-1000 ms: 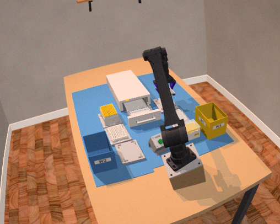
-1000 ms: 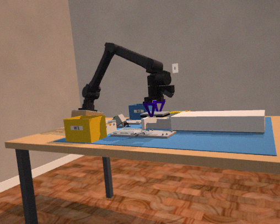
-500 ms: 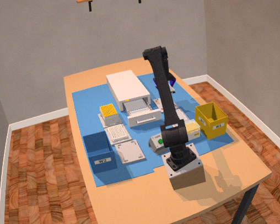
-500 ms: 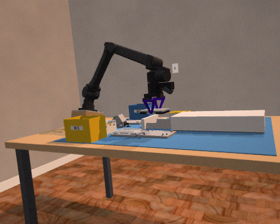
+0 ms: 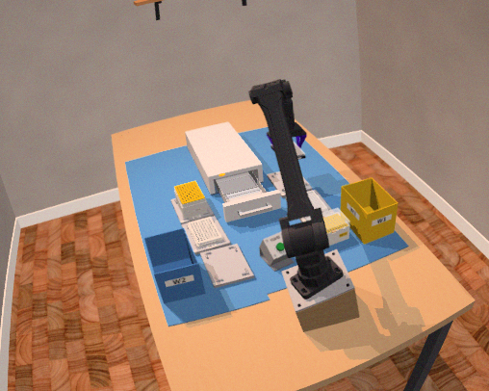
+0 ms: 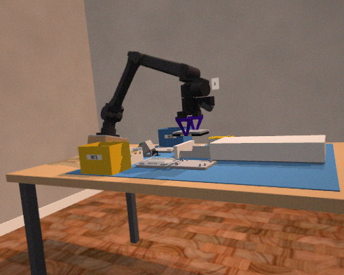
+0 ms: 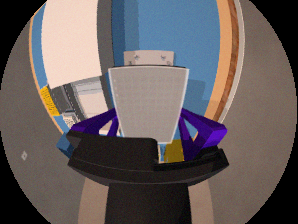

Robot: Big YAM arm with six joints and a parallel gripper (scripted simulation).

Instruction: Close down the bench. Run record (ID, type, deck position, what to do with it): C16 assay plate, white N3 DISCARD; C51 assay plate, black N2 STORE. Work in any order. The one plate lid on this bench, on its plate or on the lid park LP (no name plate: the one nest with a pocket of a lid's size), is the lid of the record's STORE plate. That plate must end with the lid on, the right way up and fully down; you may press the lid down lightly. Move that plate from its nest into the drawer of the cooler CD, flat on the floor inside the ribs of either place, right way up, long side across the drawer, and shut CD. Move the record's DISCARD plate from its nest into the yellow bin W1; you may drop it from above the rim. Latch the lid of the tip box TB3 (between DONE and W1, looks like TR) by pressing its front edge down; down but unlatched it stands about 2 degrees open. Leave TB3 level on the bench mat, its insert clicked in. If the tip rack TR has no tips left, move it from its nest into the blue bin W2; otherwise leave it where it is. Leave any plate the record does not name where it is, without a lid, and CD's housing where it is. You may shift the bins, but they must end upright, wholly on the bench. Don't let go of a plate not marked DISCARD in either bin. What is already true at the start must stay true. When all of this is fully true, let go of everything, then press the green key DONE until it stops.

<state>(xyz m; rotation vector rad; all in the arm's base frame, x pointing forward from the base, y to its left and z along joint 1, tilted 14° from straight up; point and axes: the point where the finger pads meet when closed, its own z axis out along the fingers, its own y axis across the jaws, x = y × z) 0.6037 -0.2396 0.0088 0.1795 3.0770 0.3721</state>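
Claw (image 6: 189,127) pinching the lidded plate by its edges, above the mat beside the cooler (image 6: 267,148); probably light, stiff, slippery.

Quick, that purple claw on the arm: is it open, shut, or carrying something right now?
Gripper: shut on a black plate with its lid on, held level in the air above the blue mat.
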